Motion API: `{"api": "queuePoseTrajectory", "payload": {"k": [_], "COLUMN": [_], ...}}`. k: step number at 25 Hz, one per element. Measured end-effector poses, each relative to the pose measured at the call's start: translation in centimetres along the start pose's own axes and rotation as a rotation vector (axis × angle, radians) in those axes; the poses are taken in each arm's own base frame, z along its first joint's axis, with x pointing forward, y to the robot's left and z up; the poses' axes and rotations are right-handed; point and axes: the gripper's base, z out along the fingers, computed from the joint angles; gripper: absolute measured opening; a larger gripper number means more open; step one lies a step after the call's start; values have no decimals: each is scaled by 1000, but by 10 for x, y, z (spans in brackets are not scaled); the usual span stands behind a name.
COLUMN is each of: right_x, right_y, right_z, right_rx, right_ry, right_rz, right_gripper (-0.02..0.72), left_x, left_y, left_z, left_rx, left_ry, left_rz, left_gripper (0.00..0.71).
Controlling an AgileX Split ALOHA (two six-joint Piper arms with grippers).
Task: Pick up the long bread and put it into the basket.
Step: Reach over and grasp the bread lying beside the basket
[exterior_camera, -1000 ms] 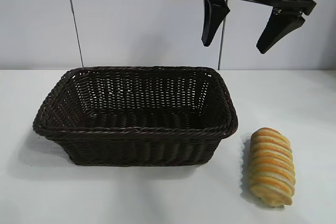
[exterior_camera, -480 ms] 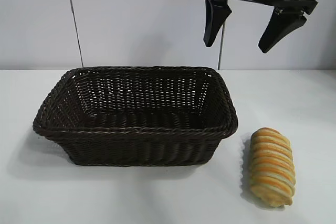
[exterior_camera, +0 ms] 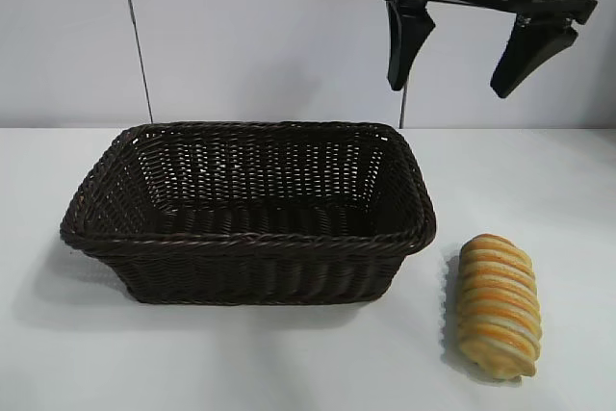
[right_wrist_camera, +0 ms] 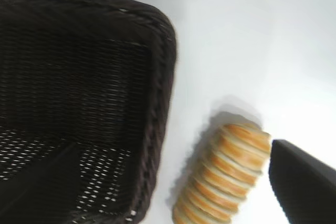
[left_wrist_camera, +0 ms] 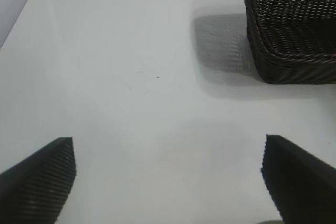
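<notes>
The long bread [exterior_camera: 498, 305], a ribbed golden-tan loaf, lies on the white table to the right of the basket [exterior_camera: 250, 238], close to its right end but apart from it. The dark brown wicker basket holds nothing. My right gripper [exterior_camera: 449, 88] hangs open and empty high above the basket's far right corner, behind the bread. The right wrist view shows the bread [right_wrist_camera: 223, 177] beside the basket's rim [right_wrist_camera: 160, 77], with one finger [right_wrist_camera: 307, 187] near the loaf's end. My left gripper [left_wrist_camera: 168, 182] is open and empty over bare table, well away from the basket [left_wrist_camera: 294, 72].
The white table [exterior_camera: 539, 170] stretches around the basket and the bread. A pale wall with a thin dark vertical line [exterior_camera: 135, 36] stands behind.
My right gripper has shifted a little to the right and slightly down, still open. The bread and the basket have not moved.
</notes>
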Motion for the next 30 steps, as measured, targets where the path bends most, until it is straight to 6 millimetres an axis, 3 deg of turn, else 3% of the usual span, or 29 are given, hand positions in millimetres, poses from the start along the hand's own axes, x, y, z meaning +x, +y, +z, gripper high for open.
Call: {"api": "queuePoseTrajectory", "payload": {"k": [6,13,21,30], "right_x": [52,93,113,119], "right_y": [-23,-27,-28,-27], "right_z": [14,29,54,84], "right_rx": [16,-16,-29,-29], "right_ry": [44,-4,-30,-12], "right_rz": [65,128,153,174], "right_gripper": [697,697,697,697], "left_x": [0,0,0,0], "left_y": [-2,-2,-2,-2], "left_z": [0,0,0,0], "left_rx": [41,43,43,43], "left_ry": [-6,-6,-6,-6], "left_rz": [-8,-12,-12,-13], "left_gripper": [694,694,694,694]}}
